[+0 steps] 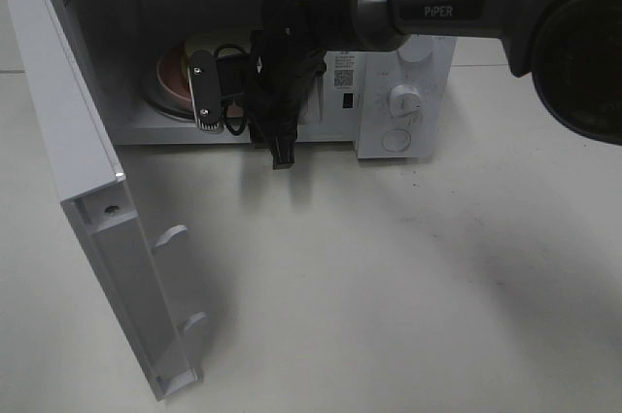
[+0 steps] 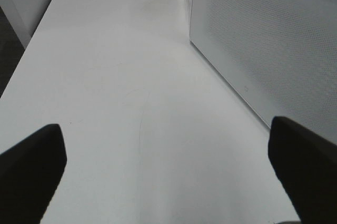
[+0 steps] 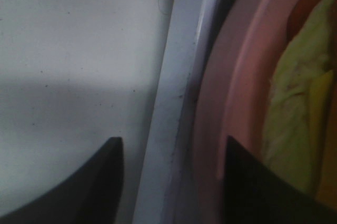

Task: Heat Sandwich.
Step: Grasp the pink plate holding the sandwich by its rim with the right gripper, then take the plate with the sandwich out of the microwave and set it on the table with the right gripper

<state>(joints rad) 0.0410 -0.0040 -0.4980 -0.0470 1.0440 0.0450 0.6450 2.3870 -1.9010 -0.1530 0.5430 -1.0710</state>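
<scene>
We see the plate (image 1: 173,78) inside the microwave (image 1: 403,102), the sandwich (image 3: 295,108) on it. The door (image 1: 92,189) swings open leftward.

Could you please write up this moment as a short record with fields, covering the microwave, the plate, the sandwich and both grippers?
microwave: on the table, door swung wide open
plate: pink, inside the microwave cavity
sandwich: pale yellow, lying on the plate
right gripper: at the cavity mouth, its fingers straddling the plate's rim, not shut on it
left gripper: open, empty, above bare table beside the microwave's outer wall
</scene>
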